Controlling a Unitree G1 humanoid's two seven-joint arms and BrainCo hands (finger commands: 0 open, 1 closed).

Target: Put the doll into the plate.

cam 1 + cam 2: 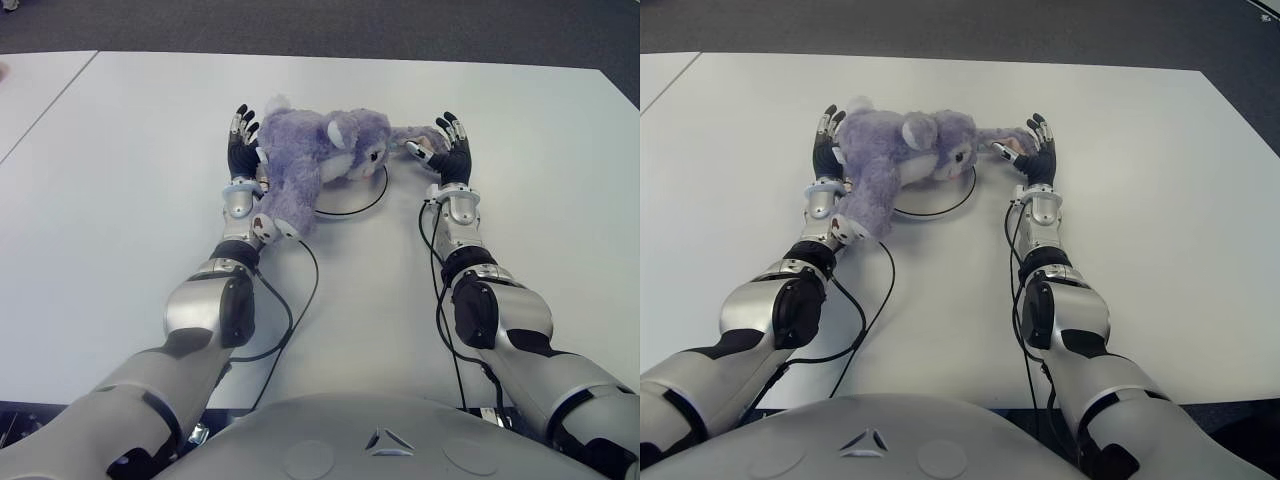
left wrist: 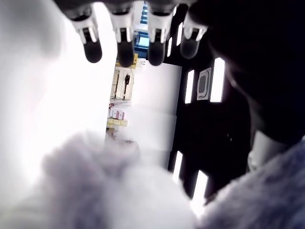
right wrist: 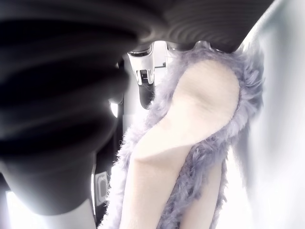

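L hand [image 1: 242, 150] at the doll's left side, fingers [image 2: 125, 45] extended straight, spread a bit, not curled. Palm side faces the plush; the fur of the doll [image 1: 315, 160] shows close to the wrist cam, but fingertips are free in air, nothing gripped. Eye views: the hand shows against the doll's rear/body edge, looks touching or just beside it, can't tell which.

Doll: purple plush animal, lying on its side across the table [image 1: 120, 200], between both hands. Body and a leg toward the L hand, head w/ pale face approx in the middle, long ears stretched out toward the R hand. It lies partly over the plate [image 1: 368, 203], a thin dark-rimmed ring, white inside, mostly covered by the plush; only its near rim arc shows. Head over the plate area, the leg hangs past the rim onto the table.

R hand [image 1: 447, 150] at the doll's right side, fingers mostly extended upward, thumb toward the plush ears. R wrist cam: purple fur w/ a pale inner ear fills the view right next to the palm, one finger seen behind it. Contact w/ the doll's outstretched ears looks likely, but a closed grasp isn't visible; fingers not wrapped around them in the eye views.

Black cables [image 1: 290, 310] run along both forearms on the table.
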